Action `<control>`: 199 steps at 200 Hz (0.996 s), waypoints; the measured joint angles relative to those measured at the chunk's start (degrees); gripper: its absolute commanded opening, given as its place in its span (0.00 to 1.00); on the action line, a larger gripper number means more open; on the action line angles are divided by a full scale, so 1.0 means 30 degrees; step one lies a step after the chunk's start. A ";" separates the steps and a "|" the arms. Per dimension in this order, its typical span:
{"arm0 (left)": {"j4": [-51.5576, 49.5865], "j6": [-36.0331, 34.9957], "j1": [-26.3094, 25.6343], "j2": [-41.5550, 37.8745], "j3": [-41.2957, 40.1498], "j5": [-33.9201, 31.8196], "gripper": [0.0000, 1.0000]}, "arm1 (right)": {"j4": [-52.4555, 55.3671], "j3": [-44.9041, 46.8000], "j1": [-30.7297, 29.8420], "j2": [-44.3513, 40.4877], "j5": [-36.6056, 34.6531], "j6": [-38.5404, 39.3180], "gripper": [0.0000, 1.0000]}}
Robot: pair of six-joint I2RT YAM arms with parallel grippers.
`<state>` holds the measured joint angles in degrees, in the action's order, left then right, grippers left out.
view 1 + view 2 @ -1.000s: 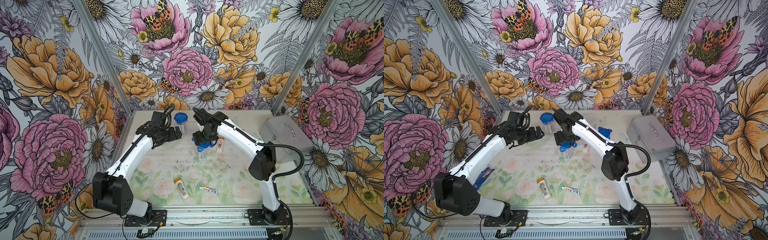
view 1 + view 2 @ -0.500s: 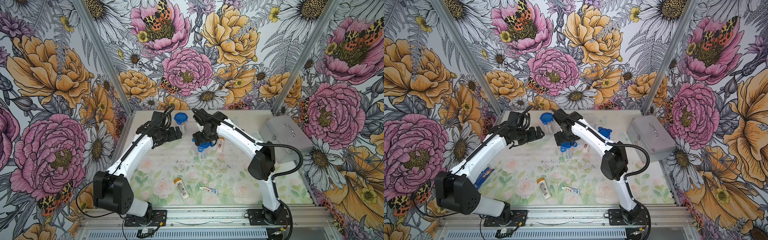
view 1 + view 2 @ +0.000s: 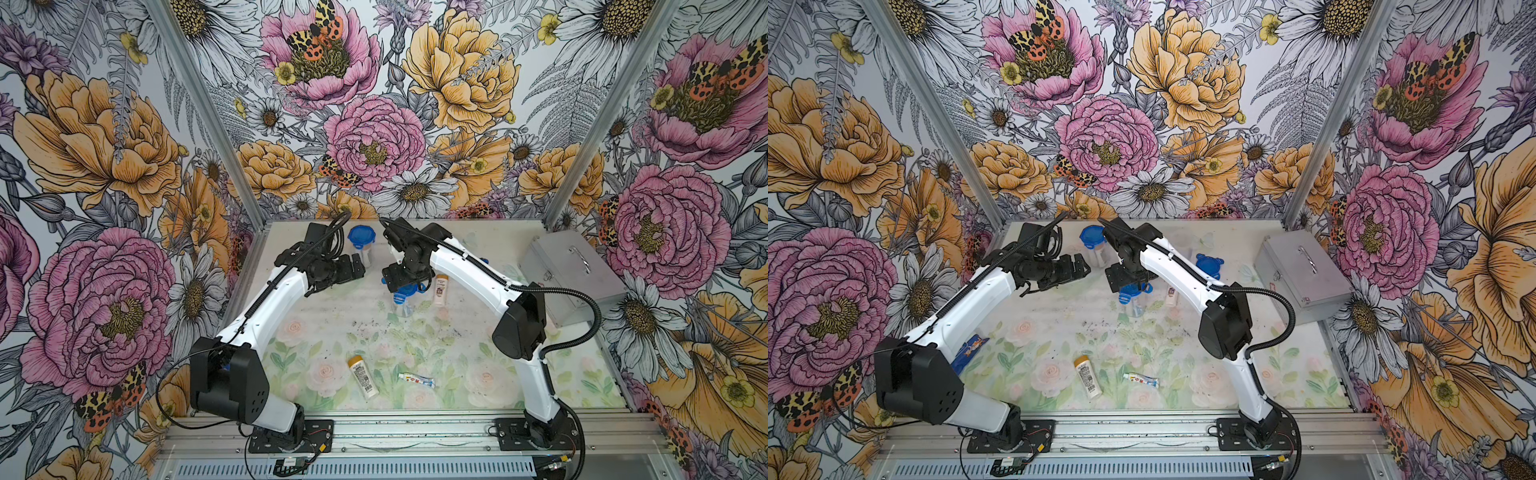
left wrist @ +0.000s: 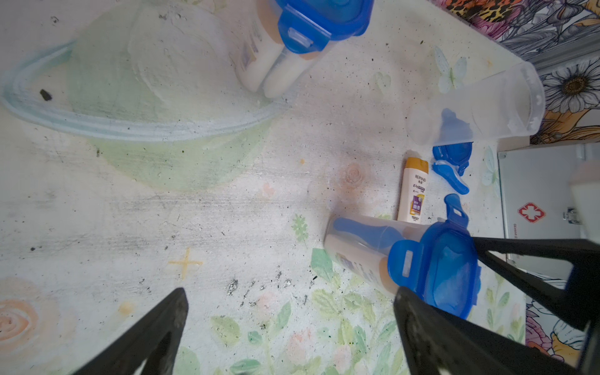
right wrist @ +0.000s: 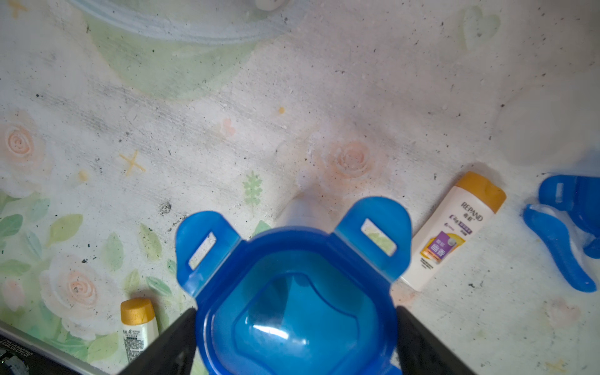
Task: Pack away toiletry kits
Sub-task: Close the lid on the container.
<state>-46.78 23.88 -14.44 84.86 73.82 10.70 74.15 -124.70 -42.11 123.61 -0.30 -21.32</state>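
Loud flower wallpaper wraps the booth on three sides, and the table (image 3: 324, 332) wears a pale, scuffed rose print. At the left, the left gripper (image 3: 358, 269) hangs over the mat with its jaws spread wide and nothing between them. Just behind it stands a finished kit (image 3: 360, 246), a clear cup with its lid on.

In the middle stands the cup (image 4: 357, 246) being worked on, with a blue toothbrush and a bottle showing through its wall. The right gripper (image 3: 400, 286) is down on top of it. Its fingers sit against opposite sides of the blue lid (image 5: 292, 292), gripping it as far as I can judge. The lid's tabs stick out rather than hugging the cup, so I take this as the capping step, not yet done. Next the lid needs pressing square and each tab folding down.

Toward the front lie a loose bottle (image 3: 363, 376) and a toothpaste tube (image 3: 416, 379). Right of the cup are another bottle (image 3: 440, 289), a spare lid (image 3: 1209, 266) and an empty cup (image 4: 474, 107) standing upright, near the closed silver case (image 3: 573, 278).
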 measured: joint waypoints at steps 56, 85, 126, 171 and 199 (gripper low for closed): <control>0.0000 0.0000 0.0015 0.0000 0.0000 0.0138 0.99 | 0.0007 -0.0007 0.0000 0.0007 -0.0007 0.0000 0.94; -0.0007 0.0000 0.0015 0.0015 0.0080 0.0277 0.98 | 0.0007 -0.0007 -0.0036 0.0007 -0.0007 0.0000 0.95; -0.0015 -0.0095 -0.0051 0.0226 0.0721 0.0423 0.99 | 0.0044 -0.0022 -0.0109 0.0007 -0.0036 -0.0007 0.96; -0.0066 -0.0831 -0.1333 0.1341 0.2280 0.0758 0.95 | 0.0306 -0.0066 0.0357 -0.0299 0.0044 -0.0816 0.96; -0.0233 -0.1581 -0.2739 0.2863 0.3883 0.0874 0.89 | 0.0459 0.0182 0.1195 -0.1370 0.0044 -0.1348 0.95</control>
<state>-47.48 19.14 -22.65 93.45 85.47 13.32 75.53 -124.16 -38.52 119.50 -0.16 -25.36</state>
